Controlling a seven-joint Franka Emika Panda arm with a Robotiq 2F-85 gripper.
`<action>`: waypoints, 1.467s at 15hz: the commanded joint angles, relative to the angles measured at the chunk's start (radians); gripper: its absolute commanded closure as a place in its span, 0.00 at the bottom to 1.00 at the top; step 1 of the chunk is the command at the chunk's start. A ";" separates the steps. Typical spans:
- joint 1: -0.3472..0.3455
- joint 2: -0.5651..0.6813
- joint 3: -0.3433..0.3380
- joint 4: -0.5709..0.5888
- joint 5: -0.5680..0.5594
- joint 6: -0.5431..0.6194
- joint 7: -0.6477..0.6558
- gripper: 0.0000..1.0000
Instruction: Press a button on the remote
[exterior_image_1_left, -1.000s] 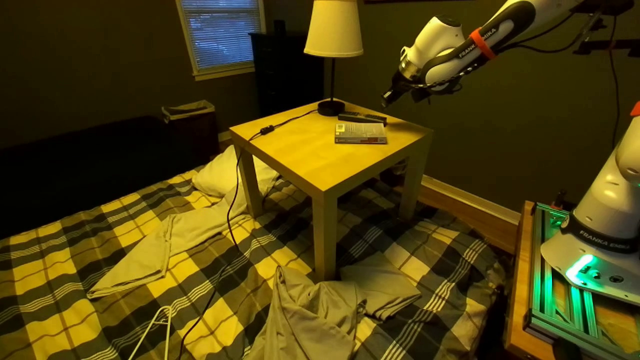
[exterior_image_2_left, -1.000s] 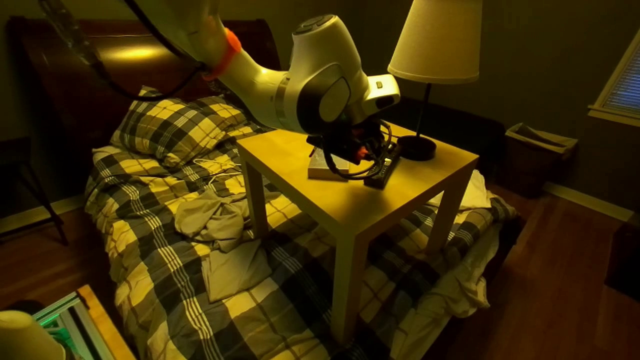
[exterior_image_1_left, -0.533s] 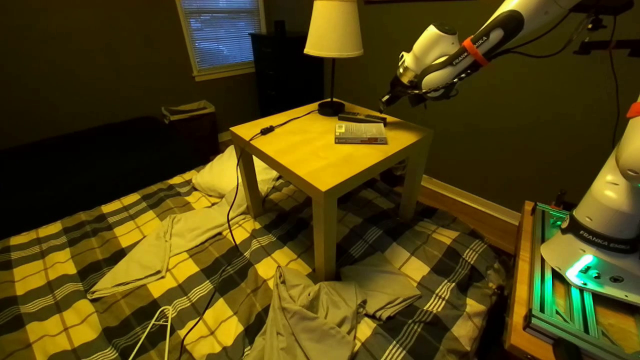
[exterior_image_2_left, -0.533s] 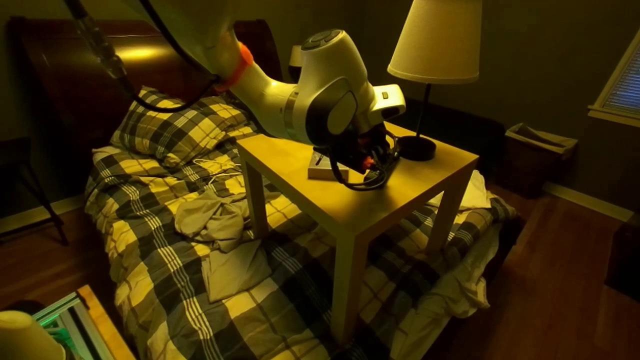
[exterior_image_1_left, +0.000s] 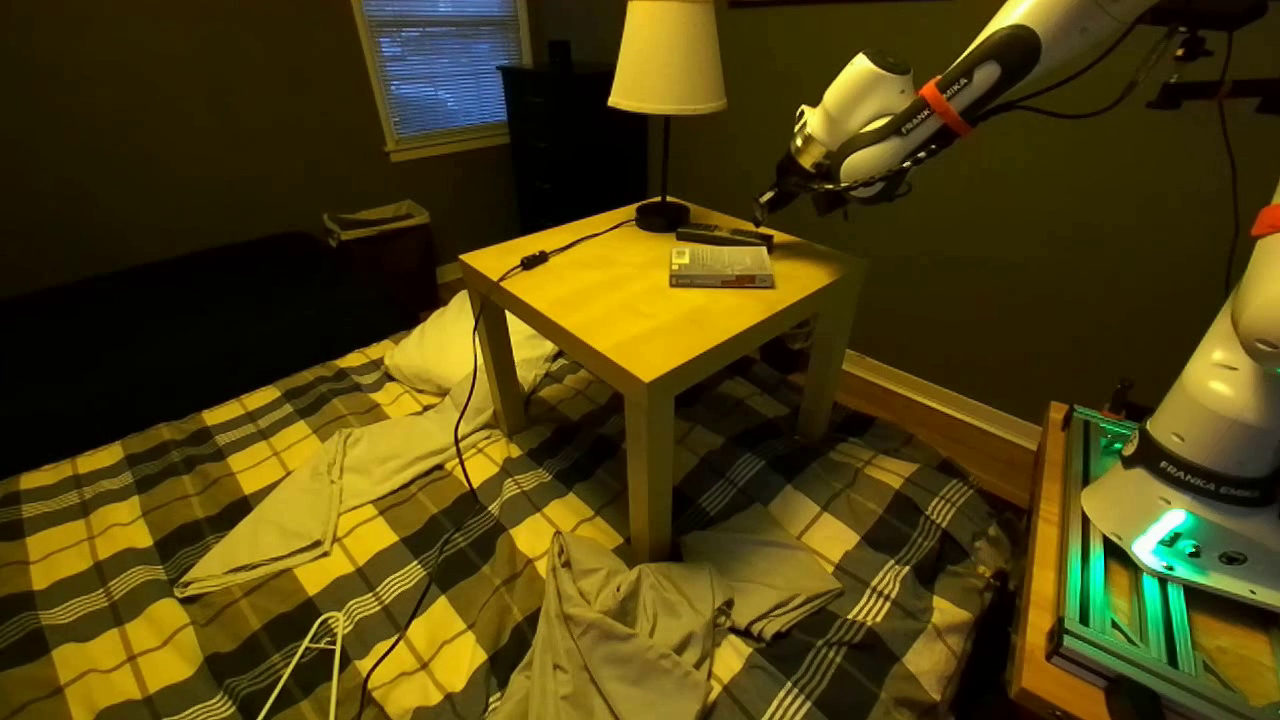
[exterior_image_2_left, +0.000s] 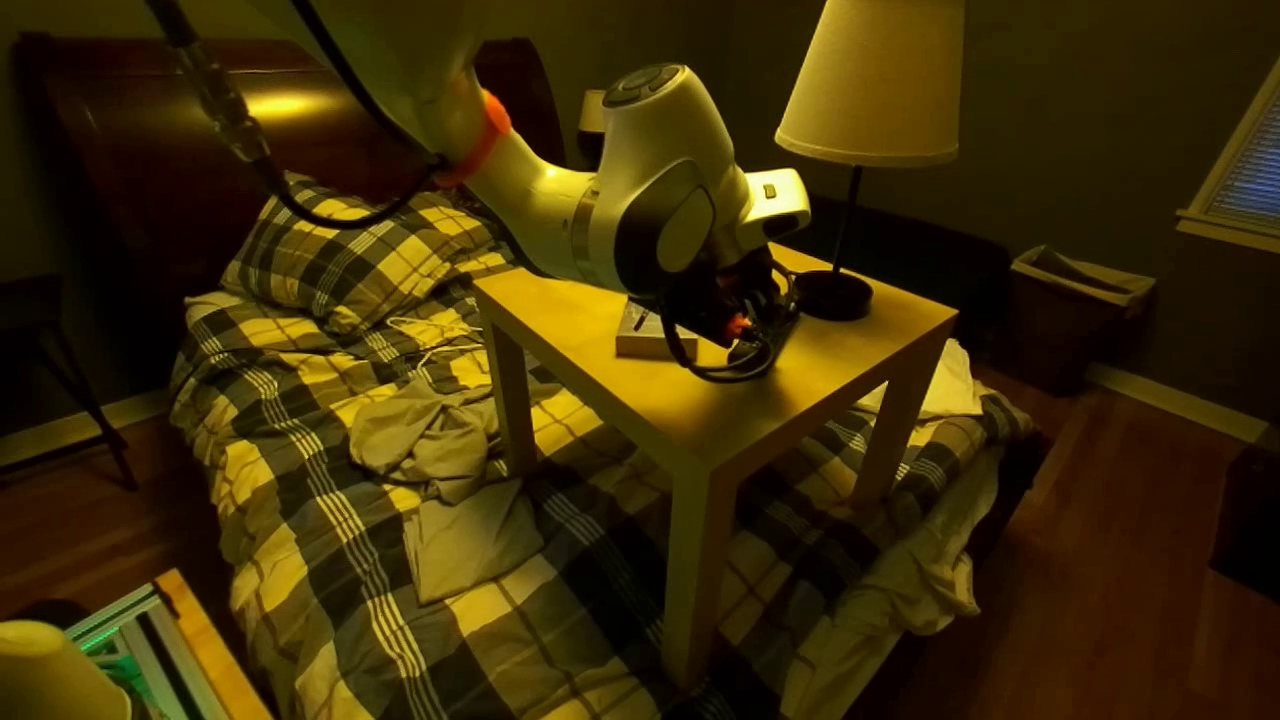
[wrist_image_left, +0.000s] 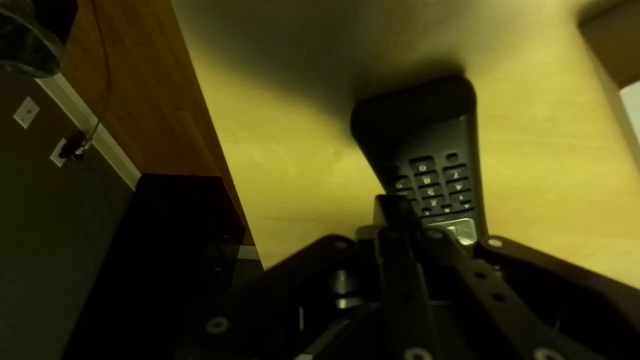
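Observation:
The remote is a long black bar lying flat on the small wooden table. In the wrist view the remote shows number keys and a silvery patch near the fingers. My gripper hangs just above the remote's end in an exterior view. In the wrist view the gripper is shut, its fingertips together and empty, over the remote's left edge beside the keys. I cannot tell whether the tips touch it. In an exterior view the gripper's cables hide most of the remote.
A flat grey box lies beside the remote; it also shows in an exterior view. A lamp stands behind the remote at the table's corner. Its cord runs over the table edge to the bed.
My gripper has moved down and slightly towards the lamp, closer to the remote, with most of the motion in the first half second. The remote, box and lamp have not moved.

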 joint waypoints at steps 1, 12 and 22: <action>0.012 0.018 -0.014 0.004 -0.016 0.031 0.030 1.00; 0.036 0.039 -0.039 0.004 -0.036 0.041 0.035 1.00; -0.010 0.040 0.052 -0.046 0.209 0.044 -0.069 1.00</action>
